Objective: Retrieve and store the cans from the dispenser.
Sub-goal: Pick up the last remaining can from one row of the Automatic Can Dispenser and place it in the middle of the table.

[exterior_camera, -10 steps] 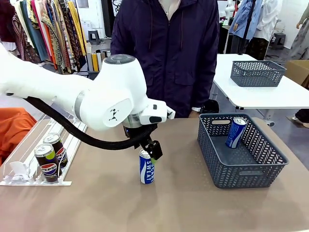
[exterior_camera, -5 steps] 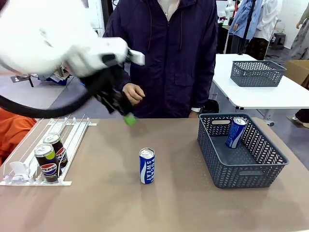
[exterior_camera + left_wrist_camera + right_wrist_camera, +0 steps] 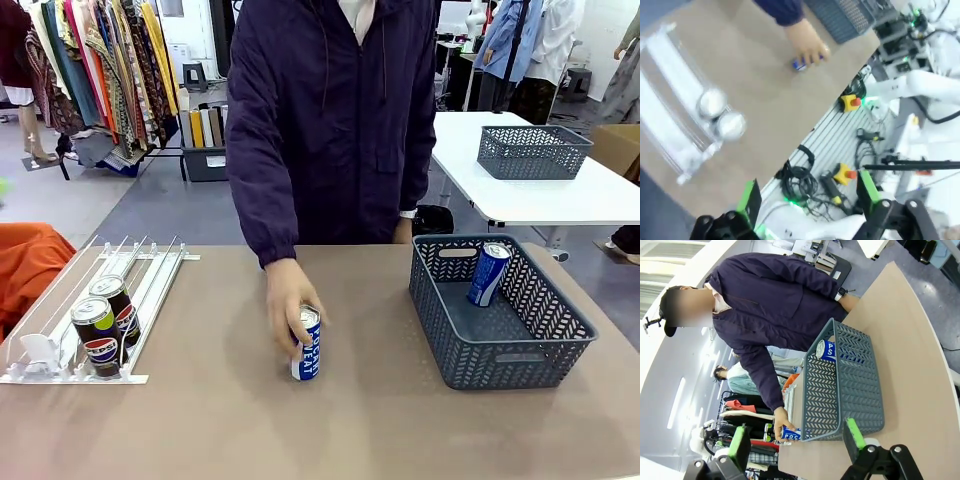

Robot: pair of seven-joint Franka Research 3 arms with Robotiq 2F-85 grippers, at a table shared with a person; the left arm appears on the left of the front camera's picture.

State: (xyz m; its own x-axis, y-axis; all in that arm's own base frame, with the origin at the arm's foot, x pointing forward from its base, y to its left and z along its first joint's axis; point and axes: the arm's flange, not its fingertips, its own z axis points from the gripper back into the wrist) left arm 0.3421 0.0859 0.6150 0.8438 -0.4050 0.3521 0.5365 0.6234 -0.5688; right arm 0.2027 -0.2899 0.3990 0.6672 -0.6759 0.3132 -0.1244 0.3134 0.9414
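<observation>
Now a hand on the can, both grippers standing clear

Slim and cylindrical, the blue-and-white can stands upright on the matte brown bench, left of the dark grey lattice basket; the person's hand wraps round its silver-topped upper part. Inside the basket a second blue can leans against the far wall; well left of the basket lies the dispenser, long rails of white and clear plastic, with two glossy black Pepsi cans at its near end, one behind the other. The left gripper hangs high above the bench, green pads spread wide with nothing between them; the right gripper is likewise open and empty, facing the basket's lattice wall. Half a second ago the left arm hung over the bench left of the basket, and the hand was held back at the far edge; the arm has since swung away and the hand has come down on the can; basket and dispenser lie as before.
</observation>
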